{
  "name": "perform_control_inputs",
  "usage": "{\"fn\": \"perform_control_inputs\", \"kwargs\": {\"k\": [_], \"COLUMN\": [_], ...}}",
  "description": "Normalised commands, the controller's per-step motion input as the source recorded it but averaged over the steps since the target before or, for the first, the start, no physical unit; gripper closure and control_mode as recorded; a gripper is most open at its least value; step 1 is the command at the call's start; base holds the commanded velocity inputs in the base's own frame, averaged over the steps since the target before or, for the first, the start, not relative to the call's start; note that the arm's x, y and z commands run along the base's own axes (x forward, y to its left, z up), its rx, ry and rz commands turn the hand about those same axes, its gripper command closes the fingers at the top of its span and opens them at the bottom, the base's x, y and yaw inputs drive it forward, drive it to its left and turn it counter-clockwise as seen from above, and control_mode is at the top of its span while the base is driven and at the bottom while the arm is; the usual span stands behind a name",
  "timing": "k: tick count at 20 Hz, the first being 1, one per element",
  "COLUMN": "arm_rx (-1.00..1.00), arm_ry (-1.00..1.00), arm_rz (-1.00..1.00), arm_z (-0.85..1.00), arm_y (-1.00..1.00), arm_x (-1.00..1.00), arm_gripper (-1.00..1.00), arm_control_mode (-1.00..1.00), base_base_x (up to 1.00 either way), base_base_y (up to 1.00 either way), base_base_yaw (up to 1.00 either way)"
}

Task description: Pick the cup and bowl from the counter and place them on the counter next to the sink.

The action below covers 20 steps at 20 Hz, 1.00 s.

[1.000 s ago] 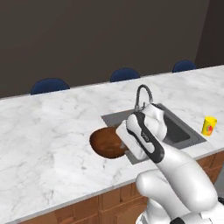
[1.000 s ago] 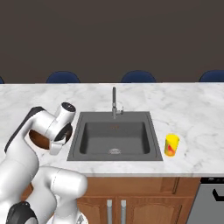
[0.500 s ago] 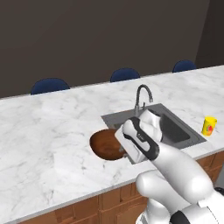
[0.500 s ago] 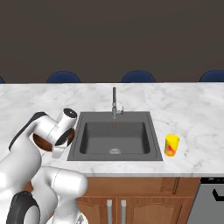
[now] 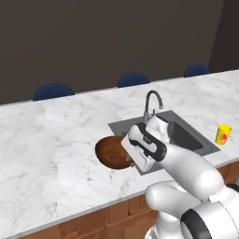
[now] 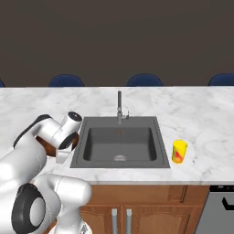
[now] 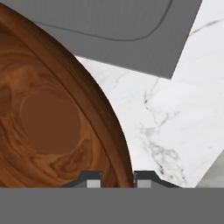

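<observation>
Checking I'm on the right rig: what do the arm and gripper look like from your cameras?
A glossy white arm of rounded, bulbous segments with dark grey to black bands at the joints. The hand is a white block with a black strip. The gripper has two small dark tips with light grey pads. No cables visible.

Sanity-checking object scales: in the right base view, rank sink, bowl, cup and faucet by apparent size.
1. sink, widest by far
2. faucet, slim, taller than the cup
3. cup
Unranked: bowl, mostly hidden behind the arm.
</observation>
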Motion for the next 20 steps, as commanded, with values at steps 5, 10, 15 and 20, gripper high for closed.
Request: {"fn": "perform_control_inputs", "kwargs": {"k": [5, 10, 15, 20], "arm_rx": [0.0, 0.0, 0.0, 0.0], "arm_ry": [0.0, 0.0, 0.0, 0.0], "arm_rz": [0.0, 0.0, 0.0, 0.0], "arm_z": [0.0, 0.0, 0.0, 0.0], "arm_y": [0.0, 0.0, 0.0, 0.0], "arm_x": [0.0, 0.0, 0.0, 0.0], "arm_gripper": [1.0, 1.0, 1.0, -1.0], "arm_control_mode": [-1.0, -1.0, -1.0, -1.0], "base_base_x": [0.0, 0.0, 0.0, 0.0], "base_base_y": [0.0, 0.0, 0.0, 0.0], "base_base_yaw": [0.0, 0.0, 0.0, 0.0]}}
